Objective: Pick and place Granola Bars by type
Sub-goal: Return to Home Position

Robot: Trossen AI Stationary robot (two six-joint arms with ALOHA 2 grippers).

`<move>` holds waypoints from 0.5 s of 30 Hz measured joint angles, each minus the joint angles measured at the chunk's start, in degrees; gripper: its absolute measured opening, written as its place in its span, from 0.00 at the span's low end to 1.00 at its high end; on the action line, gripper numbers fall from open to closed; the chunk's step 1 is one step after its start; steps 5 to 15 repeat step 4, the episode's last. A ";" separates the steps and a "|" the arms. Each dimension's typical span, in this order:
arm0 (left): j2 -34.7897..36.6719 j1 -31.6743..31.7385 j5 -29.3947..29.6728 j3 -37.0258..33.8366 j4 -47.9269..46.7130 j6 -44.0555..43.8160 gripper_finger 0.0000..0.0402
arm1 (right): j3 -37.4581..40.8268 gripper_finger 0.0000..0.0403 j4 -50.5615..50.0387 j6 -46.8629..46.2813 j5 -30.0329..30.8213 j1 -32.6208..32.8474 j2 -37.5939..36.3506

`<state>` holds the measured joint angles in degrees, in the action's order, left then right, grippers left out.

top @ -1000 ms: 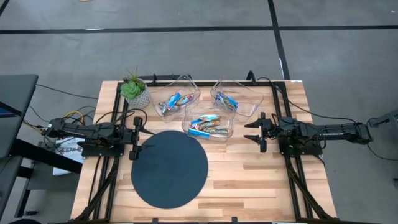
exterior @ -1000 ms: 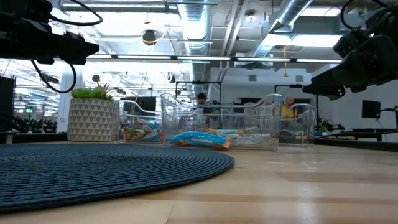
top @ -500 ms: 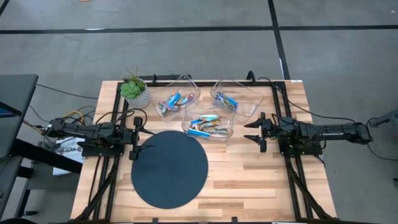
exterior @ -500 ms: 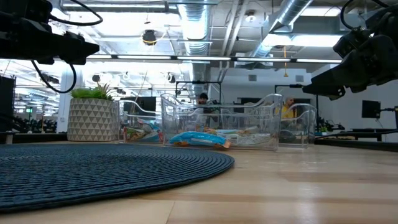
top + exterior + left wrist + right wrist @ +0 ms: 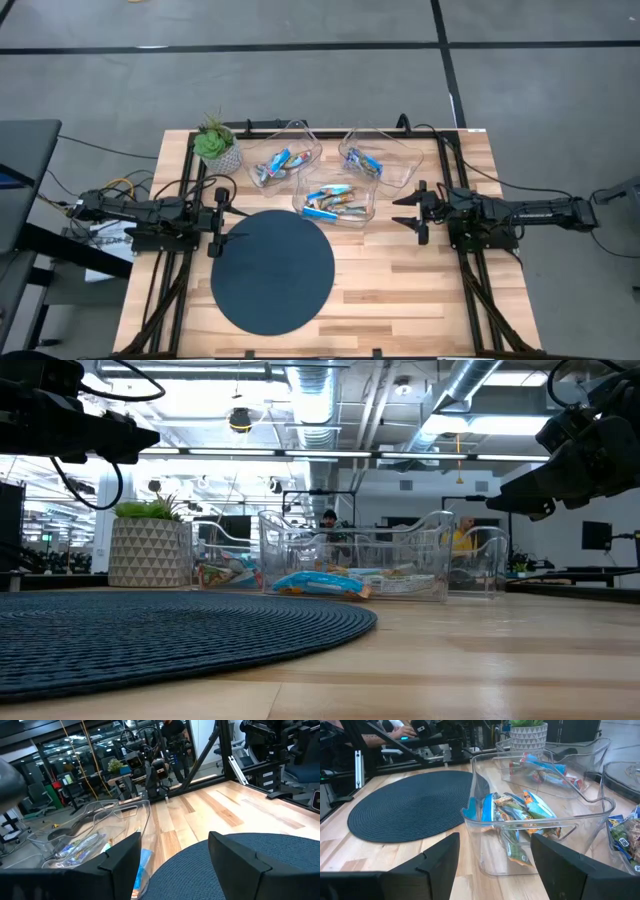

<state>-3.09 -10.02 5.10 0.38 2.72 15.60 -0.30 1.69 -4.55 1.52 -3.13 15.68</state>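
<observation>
Noted Granola Bars (image 5: 330, 203) lying in the clear bins (image 5: 400, 170) just beyond the round mat (image 5: 272, 290) — right pincer (image 5: 408, 212), off the mat's right side, nearer them than left pincer (image 5: 218, 222) at its left edge — both parted, empty.

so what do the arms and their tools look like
The left arm and right arm are matte black, slim, with dark cables along them. The left tool and right tool each carry two flat, angular black fingers on a crossbar.
</observation>
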 joint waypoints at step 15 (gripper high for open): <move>0.00 0.00 0.00 0.00 0.00 -0.47 0.56 | -0.02 0.59 0.02 0.00 0.00 0.02 0.02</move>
